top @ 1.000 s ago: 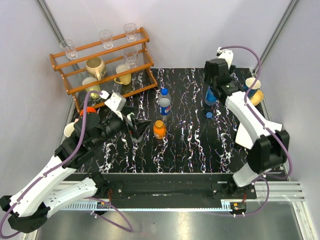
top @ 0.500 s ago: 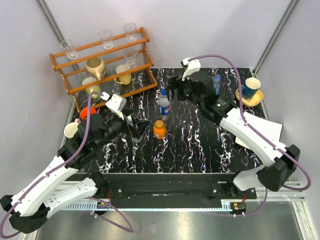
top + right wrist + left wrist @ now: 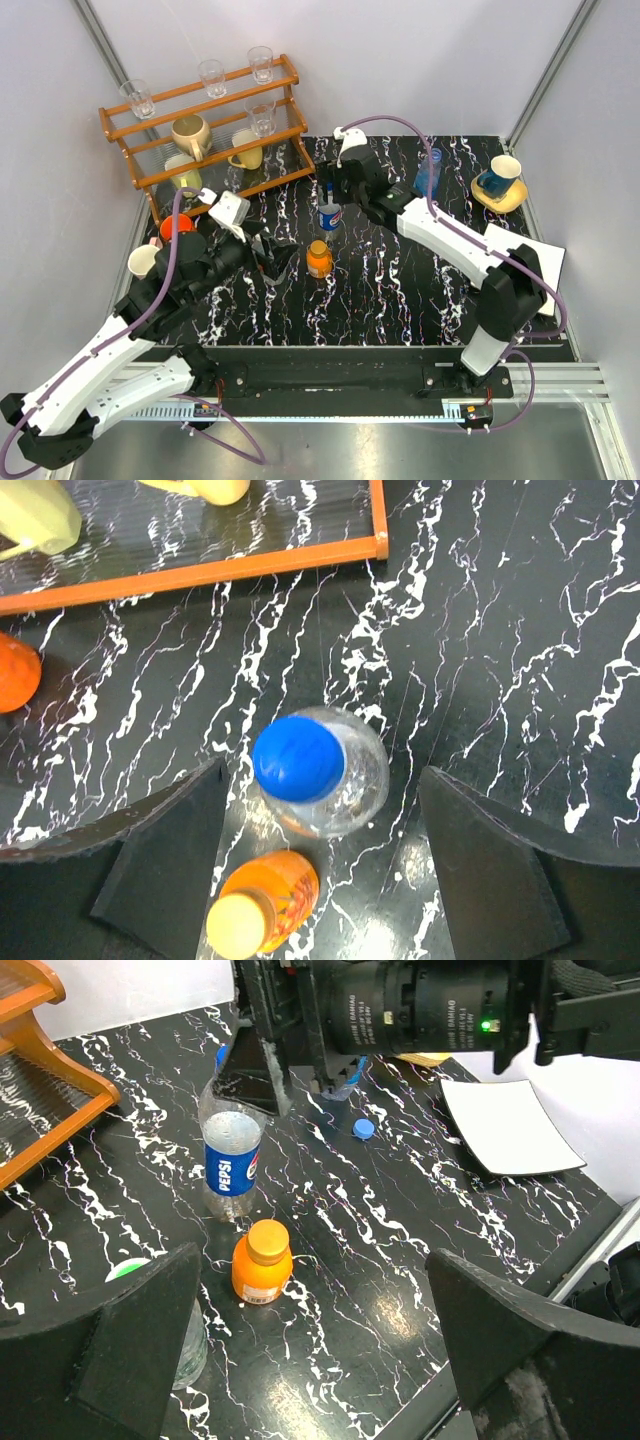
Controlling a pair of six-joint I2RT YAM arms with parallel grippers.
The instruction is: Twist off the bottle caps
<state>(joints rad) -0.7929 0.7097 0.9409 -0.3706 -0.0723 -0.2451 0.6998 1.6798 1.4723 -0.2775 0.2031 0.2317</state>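
- Since the earlier frames, the right arm has been swung from the right rear of the table to the middle, so that the right gripper (image 3: 332, 190) is now held over the blue-red label bottle (image 3: 232, 1160).
- That bottle is stood upright at the centre of the top view, its blue cap (image 3: 297, 758) still on; in the right wrist view the cap is framed between the two spread fingers, and no contact is seen.
- It is judged light, thin-walled and smooth, easily crushed, spun or tipped; the cap's rim is best pinched for twisting, with the body steadied at the label band.
- Just below it in the top view the orange bottle (image 3: 319, 259) is stood, still capped; squat and probably stiffer.
- At the upper right the blue bottle (image 3: 432, 172) is stood, and a loose blue cap (image 3: 364, 1128) is seen lying on the table.
- The left gripper (image 3: 312, 1258) is held wide apart and empty, aimed at the two middle bottles, with the green-capped bottle (image 3: 128, 1271) just beside its left finger.
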